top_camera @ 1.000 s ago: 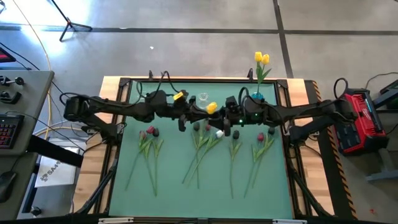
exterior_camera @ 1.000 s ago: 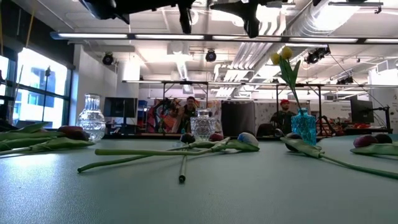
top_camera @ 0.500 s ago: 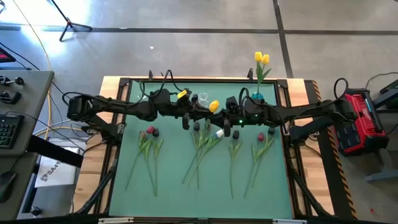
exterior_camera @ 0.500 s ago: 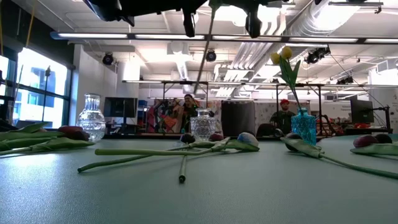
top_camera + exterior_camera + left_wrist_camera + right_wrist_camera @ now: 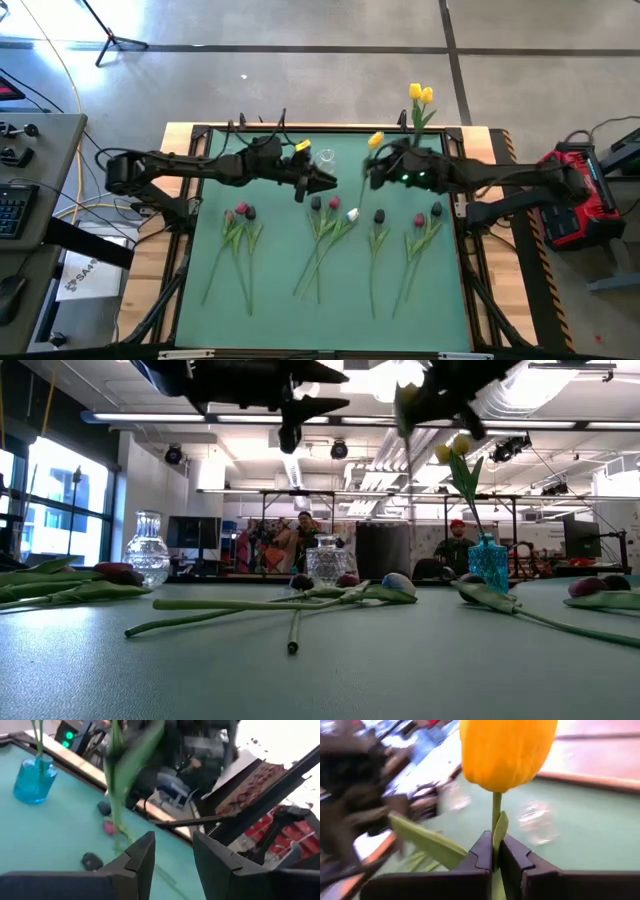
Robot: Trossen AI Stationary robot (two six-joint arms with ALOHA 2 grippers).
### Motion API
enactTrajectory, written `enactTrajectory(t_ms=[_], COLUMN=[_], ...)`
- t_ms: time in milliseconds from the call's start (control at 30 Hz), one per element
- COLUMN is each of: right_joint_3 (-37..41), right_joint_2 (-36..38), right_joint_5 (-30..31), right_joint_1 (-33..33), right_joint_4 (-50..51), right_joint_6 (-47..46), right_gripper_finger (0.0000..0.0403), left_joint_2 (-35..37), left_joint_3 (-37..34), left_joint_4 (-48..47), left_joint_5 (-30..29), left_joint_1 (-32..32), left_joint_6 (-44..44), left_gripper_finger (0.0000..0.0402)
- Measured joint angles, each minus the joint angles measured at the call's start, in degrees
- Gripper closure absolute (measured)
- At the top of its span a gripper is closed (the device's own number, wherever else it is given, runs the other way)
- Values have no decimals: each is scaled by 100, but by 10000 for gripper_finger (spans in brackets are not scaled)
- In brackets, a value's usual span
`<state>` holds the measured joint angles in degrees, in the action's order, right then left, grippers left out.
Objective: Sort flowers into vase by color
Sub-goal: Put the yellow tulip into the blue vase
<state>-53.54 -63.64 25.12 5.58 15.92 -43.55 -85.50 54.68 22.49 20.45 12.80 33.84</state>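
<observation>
- Since the earlier frames the yellow tulip [image 5: 376, 140] has changed hands: a second ago both arms met over the middle of the desk [image 5: 200, 300] with the flower between them; now the right gripper [image 5: 372, 172] has swung away toward the back right, carrying it.
- The right jaws are clamped on the tulip's stem just under the head, as the right wrist view shows [image 5: 494, 827], with a leaf sticking out sideways.
- The left gripper [image 5: 322, 181] has let go; its jaws stand partly apart with nothing between them, hanging above the middle back of the desk.
- My reading: the handover is done, and the tulip is on its way to the blue vase [image 5: 414, 156], whose tulips match it in colour.
- The blue vase stands at the back right and already holds two yellow tulips [image 5: 420, 95], upright.
- The clear glass vase [image 5: 326, 157] at the back centre and a second clear vase [image 5: 147, 547] at the left, seen in the low view, look empty.
- The other flowers [image 5: 330, 225], red, dark and white heads, lie flat on the desk in loose groups, not yet sorted.
</observation>
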Motion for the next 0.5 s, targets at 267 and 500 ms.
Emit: enactTrajectory(t_ms=[267,500], right_joint_3=[0,0], right_joint_2=[891,1263], right_joint_5=[1956,2745], right_joint_1=[604,963], right_joint_4=[819,542], right_joint_6=[932,2261], right_gripper_finger=[400,401], left_joint_2=[269,455], left_joint_3=[-76,-236], left_joint_4=[-853,-999], left_joint_5=[-775,-919], left_joint_1=[0,-1], left_joint_6=[-546,-559], left_gripper_finger=[280,281])
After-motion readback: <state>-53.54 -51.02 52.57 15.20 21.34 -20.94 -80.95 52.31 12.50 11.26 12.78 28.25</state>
